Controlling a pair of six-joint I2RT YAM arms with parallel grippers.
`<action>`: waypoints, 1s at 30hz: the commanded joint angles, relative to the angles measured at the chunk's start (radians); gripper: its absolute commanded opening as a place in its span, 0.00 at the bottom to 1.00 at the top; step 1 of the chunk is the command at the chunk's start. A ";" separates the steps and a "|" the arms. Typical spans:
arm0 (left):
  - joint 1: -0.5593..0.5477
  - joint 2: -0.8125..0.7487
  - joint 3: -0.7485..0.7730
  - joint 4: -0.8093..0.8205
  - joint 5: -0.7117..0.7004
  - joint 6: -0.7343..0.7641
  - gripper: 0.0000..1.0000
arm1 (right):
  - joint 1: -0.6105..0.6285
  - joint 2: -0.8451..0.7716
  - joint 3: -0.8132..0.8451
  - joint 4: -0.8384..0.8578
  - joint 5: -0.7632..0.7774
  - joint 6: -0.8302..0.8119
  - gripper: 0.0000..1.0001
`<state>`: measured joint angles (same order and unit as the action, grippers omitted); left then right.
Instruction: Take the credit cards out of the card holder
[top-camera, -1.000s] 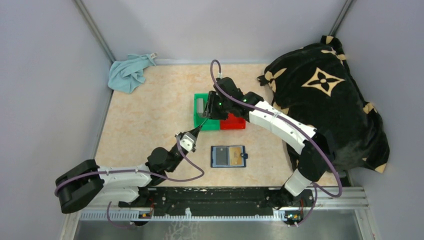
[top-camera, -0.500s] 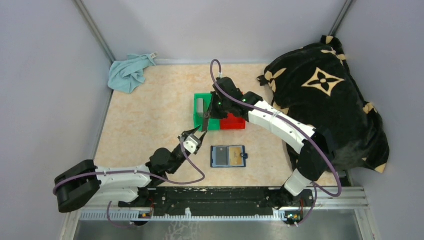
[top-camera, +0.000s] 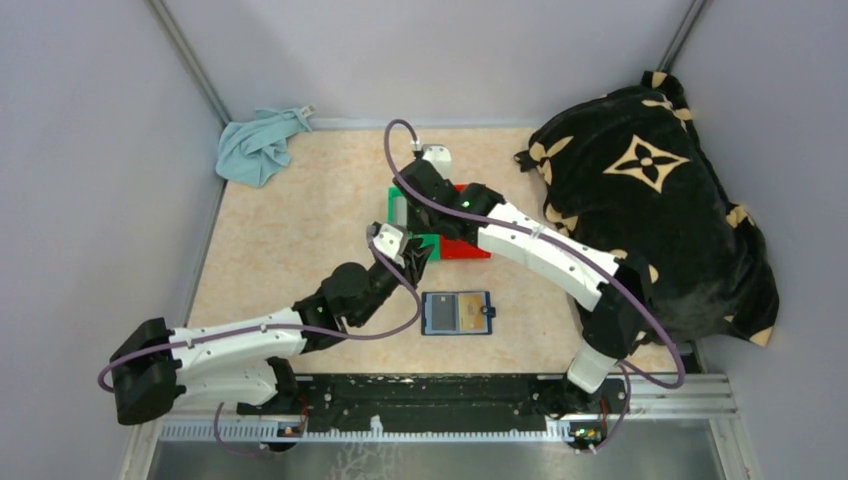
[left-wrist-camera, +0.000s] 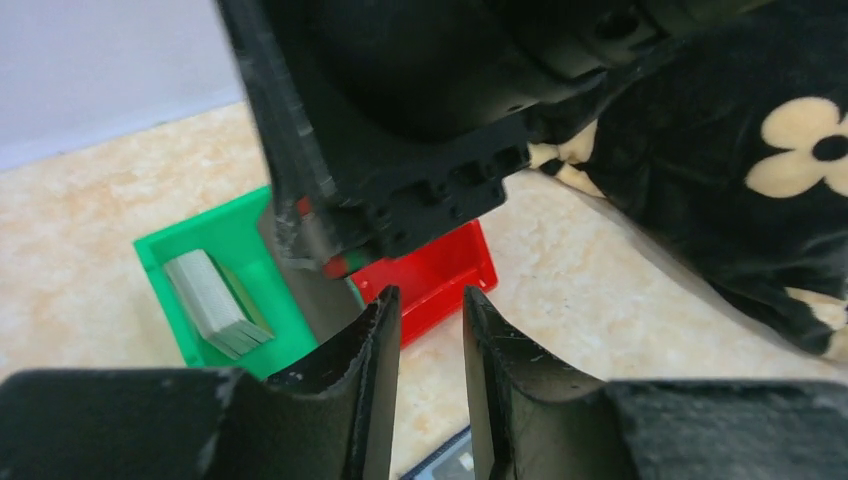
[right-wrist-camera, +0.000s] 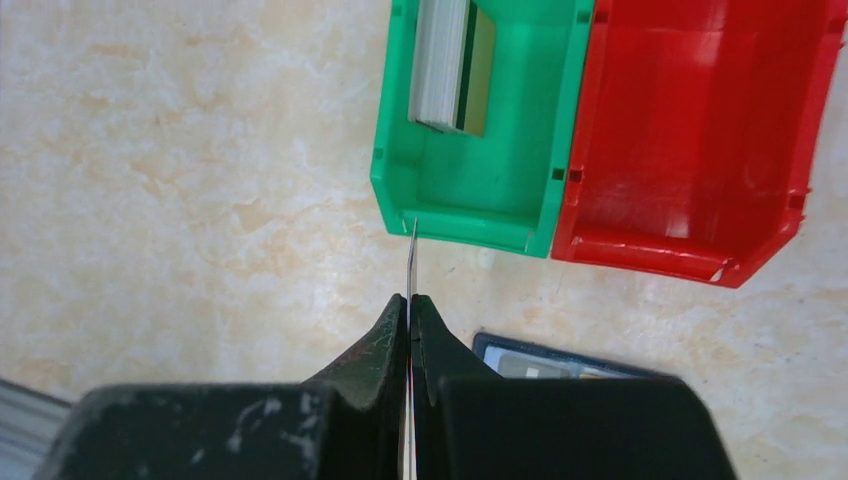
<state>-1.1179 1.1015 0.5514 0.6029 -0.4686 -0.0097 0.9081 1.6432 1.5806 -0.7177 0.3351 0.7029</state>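
Observation:
The navy card holder (top-camera: 456, 312) lies open on the table with a grey and a tan-gold card in its pockets; its edge also shows in the right wrist view (right-wrist-camera: 560, 360). My right gripper (top-camera: 404, 222) (right-wrist-camera: 411, 300) is shut on a thin grey credit card (right-wrist-camera: 411, 258), seen edge-on, above the near wall of the green bin (right-wrist-camera: 455, 215). In the left wrist view the same card (left-wrist-camera: 312, 290) hangs face-on below the right gripper. My left gripper (top-camera: 418, 255) (left-wrist-camera: 430, 300) is open and empty, just in front of the bins. A stack of cards (right-wrist-camera: 440, 65) (left-wrist-camera: 210, 300) stands in the green bin.
A red bin (top-camera: 468, 247) (right-wrist-camera: 700, 130) adjoins the green bin (top-camera: 428, 245) on the right. A black flower-patterned blanket (top-camera: 650, 200) fills the right side. A light blue cloth (top-camera: 258, 145) lies at the back left corner.
My left gripper has moved forward and right, up to the front of the green bin. My right wrist has turned over the green bin, still holding the card.

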 joint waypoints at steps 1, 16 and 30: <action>-0.008 0.028 0.068 -0.176 0.017 -0.194 0.36 | 0.055 0.069 0.123 -0.107 0.250 -0.059 0.00; -0.013 0.012 0.061 -0.238 -0.140 -0.307 0.42 | 0.133 0.062 0.126 -0.180 0.441 -0.060 0.00; -0.013 0.068 0.071 -0.124 -0.095 -0.354 0.39 | 0.141 0.017 0.081 -0.138 0.349 -0.026 0.00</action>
<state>-1.1263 1.1435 0.5941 0.4187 -0.5640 -0.3374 1.0336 1.7245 1.6733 -0.8818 0.7074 0.6624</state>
